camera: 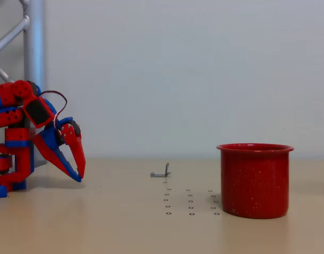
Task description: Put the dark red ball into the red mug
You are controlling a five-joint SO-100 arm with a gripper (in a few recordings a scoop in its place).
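1. Nearest the camera stands the red mug (255,180), upright on the tabletop (125,227) at right.
2. At far left, my hand (79,175) rests tips-down, fingers pressed together, pinching nothing.
3. I see no dark red ball; it may already be inside the mug.
4. Count: one mug, one small grey bracket (162,172).

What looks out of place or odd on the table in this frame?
Only a small grey metal bracket lying loose on the table behind a grid of small holes. The red mug stands upright and undamaged; the gripper points down at the left, nearly closed.
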